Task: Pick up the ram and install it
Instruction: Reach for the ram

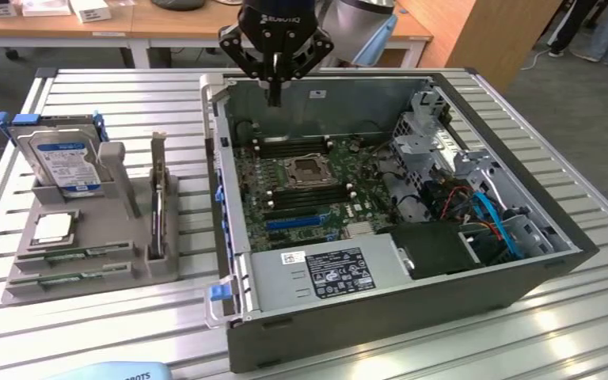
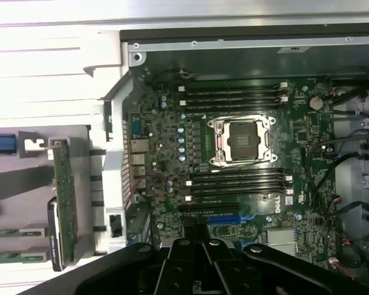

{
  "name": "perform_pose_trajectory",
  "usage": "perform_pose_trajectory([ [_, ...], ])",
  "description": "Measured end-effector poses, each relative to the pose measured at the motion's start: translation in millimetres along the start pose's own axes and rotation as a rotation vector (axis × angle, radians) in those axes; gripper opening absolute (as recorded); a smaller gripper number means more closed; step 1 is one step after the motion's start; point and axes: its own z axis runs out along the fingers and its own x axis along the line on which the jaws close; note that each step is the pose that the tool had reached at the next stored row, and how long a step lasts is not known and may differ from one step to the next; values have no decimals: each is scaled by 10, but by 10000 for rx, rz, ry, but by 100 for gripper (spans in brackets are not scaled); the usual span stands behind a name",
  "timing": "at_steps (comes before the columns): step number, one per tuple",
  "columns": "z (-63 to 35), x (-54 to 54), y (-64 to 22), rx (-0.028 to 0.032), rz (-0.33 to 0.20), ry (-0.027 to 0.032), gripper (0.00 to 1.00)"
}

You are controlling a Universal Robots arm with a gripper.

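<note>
Two green ram sticks lie side by side in the front slots of a grey holder (image 1: 148,271) at the exterior view's left, one (image 1: 72,255) behind the other (image 1: 66,277). The wrist view catches their ends (image 2: 6,233). My gripper (image 1: 273,96) hangs above the motherboard of the open computer case (image 1: 389,317), far from the sticks. Its black fingers (image 2: 194,261) are shut together with nothing between them. Below them lies the motherboard with its dark memory slots (image 1: 288,145) (image 2: 234,92) on both sides of the empty processor socket (image 1: 306,169) (image 2: 243,141).
The holder also carries an upright hard drive (image 1: 63,162), a silver processor chip (image 1: 53,228) and a dark expansion card (image 1: 157,198) standing on edge. Inside the case sit a power supply (image 1: 325,273), drive cages and blue cables (image 1: 499,226). Everything rests on a slatted metal table (image 1: 104,95).
</note>
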Motion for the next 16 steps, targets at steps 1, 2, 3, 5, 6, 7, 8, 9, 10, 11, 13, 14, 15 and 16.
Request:
perform_pose_trajectory([
  [1, 0, 24, -2, 0, 0, 0, 10],
  [2, 0, 48, -4, 0, 0, 0, 10],
  [3, -1, 75, -6, 0, -1, 0, 10],
  [5, -3, 131, -10, 1, -2, 1, 10],
  [6, -3, 160, -12, 1, 0, 1, 10],
  [7, -3, 185, -14, 0, 0, 0, 10],
  [8, -4, 207, -15, 0, 0, 0, 10],
  [9, -5, 227, -17, 0, -1, 1, 10],
  [10, -5, 250, -19, 1, -1, 1, 10],
  [11, -6, 273, -20, 1, -1, 1, 10],
  [13, -7, 318, -24, 0, -1, 1, 10],
  [14, -7, 339, -25, 0, 0, 1, 10],
  [15, -7, 360, -27, 0, 0, 0, 10],
  [16, -8, 385, -29, 0, 0, 0, 10],
])
